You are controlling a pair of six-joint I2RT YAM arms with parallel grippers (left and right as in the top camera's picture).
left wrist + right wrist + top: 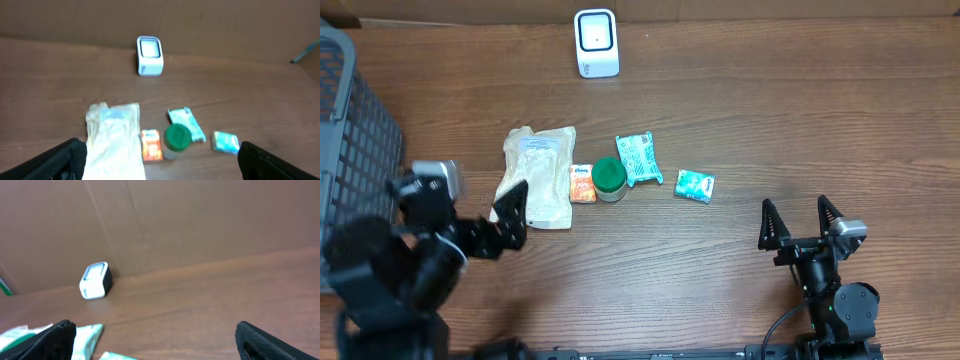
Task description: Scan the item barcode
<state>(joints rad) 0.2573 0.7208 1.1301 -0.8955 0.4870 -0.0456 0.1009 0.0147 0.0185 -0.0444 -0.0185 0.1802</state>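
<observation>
A white barcode scanner [597, 43] stands at the table's far edge, also in the left wrist view as the scanner [150, 55] and in the right wrist view as the scanner [95, 280]. Mid-table lie several items: a cream pouch [538, 175], an orange box [582, 184], a green-lidded jar [609, 178], a teal packet [639, 158] and a smaller teal packet [695, 185]. No barcode shows. My left gripper [500, 225] is open high above the table at the pouch's left edge, holding nothing. My right gripper [795, 205] is open at the front right, apart from the small packet.
A grey mesh basket [350, 130] stands at the left edge, beside the left arm. A brown cardboard wall [200, 220] runs behind the scanner. Bare wooden table [800, 110] lies to the right of the items.
</observation>
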